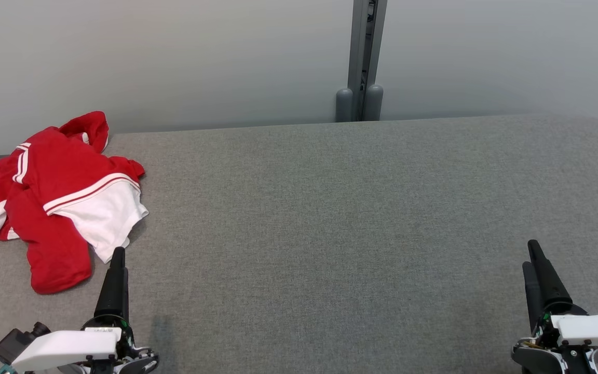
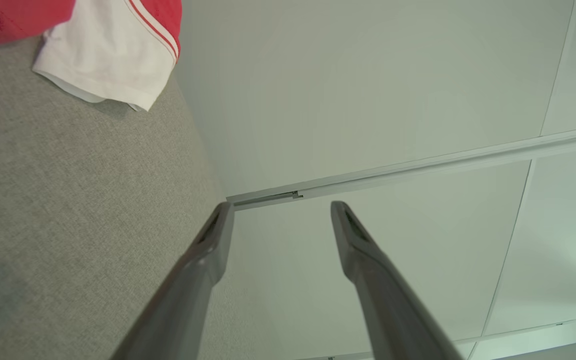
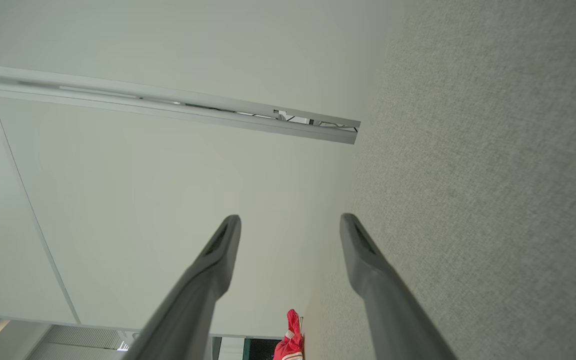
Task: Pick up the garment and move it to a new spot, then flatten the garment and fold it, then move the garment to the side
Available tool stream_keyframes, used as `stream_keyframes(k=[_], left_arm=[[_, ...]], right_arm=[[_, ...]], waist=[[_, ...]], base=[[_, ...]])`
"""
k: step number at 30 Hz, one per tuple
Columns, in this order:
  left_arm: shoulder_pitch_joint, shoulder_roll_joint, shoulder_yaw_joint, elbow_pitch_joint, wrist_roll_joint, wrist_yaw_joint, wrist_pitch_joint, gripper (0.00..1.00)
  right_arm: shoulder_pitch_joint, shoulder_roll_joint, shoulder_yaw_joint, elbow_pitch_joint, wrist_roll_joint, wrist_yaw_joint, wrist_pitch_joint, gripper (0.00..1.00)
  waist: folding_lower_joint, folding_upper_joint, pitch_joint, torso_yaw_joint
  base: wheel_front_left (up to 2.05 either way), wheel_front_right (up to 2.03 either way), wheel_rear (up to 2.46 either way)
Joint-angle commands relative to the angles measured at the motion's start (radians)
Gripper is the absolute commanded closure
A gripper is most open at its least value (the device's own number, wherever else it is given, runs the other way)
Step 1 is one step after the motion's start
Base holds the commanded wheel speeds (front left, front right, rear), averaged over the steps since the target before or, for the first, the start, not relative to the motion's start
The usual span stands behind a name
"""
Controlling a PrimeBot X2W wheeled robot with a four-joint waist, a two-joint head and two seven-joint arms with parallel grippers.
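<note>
At the lower left of the head view, the left gripper (image 1: 117, 257) points up the frame. Its fingers are spread wide and empty, just short of a white hem. At lower right, the right gripper (image 1: 529, 254) is equally wide and holds nothing. The red-and-white garment (image 1: 55, 192), possibly a hooded top, lies crumpled at the left edge of the grey fabric surface (image 1: 330, 208). Behind it stands a pale wall (image 1: 174, 52).

Garment (image 1: 55, 197): bright red, large white panel toward near edge, thin red line between white bands where panel meets red. Twin white stripes on red at far-left part. Worktop (image 1: 330, 218): mid-grey, fine woven fleck, uniform. Left end effector (image 1: 118, 255), right end effector (image 1: 530, 254): black fingers, white housings behind. Wall (image 1: 174, 62) beyond far edge: pale grey-white, plain. Post (image 1: 364, 52): darker grey.
</note>
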Motion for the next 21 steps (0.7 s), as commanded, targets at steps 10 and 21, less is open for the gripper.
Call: stream_keyframes(k=[10,21], left_arm=[[0.007,0.012,-0.031,-0.093,0.214,0.047,-0.047,0.0],[0.022,0.014,-0.074,-0.126,0.47,0.102,-0.087,0.0]], right_arm=[[0.007,-0.012,0.019,-0.084,-0.212,0.001,-0.049,0.0],[0.021,-0.015,0.048,-0.127,-0.447,0.001,-0.089,0.0]], waist=[[0.0,0.0,-0.001,0.0],[0.0,0.0,-0.003,0.002]], base=[[0.0,0.0,0.0],[0.0,0.0,0.0]])
